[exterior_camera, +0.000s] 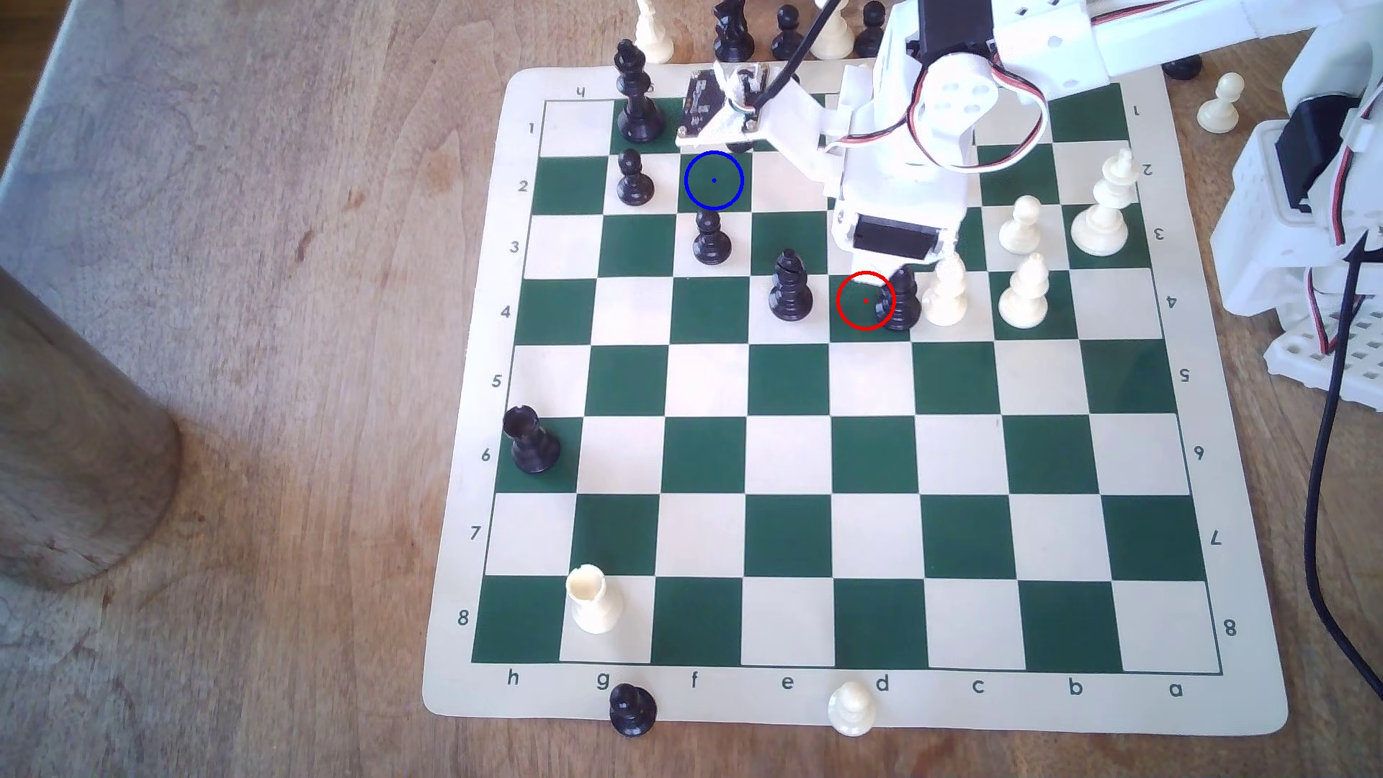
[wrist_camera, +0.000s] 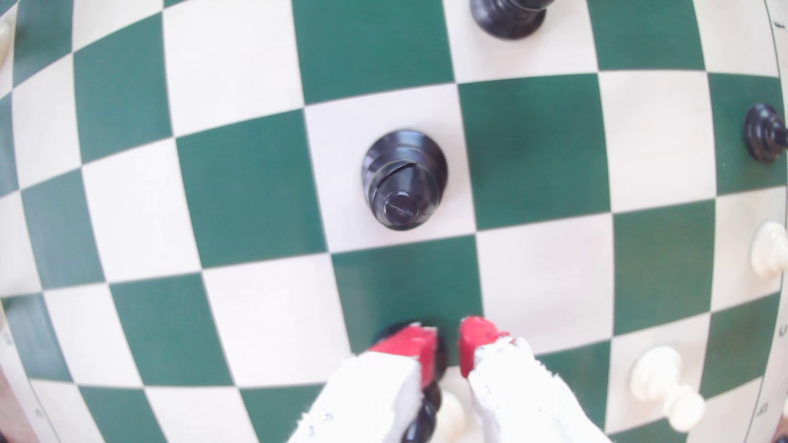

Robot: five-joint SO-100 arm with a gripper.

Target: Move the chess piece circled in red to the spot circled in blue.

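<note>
- End effector (wrist_camera: 447, 340) poised over the black bishop (exterior_camera: 900, 303), red pads nearly shut, nothing clamped.
- Grasp step: next, squeeze, lift, carry to the blue-circled square (exterior_camera: 714, 180).

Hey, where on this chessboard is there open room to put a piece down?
Open: rows 5 to 7, between the black rook and the a-file edge. The blue-circled square is bare too. Crowded: around the gripper, black bishop and white pieces.
</note>
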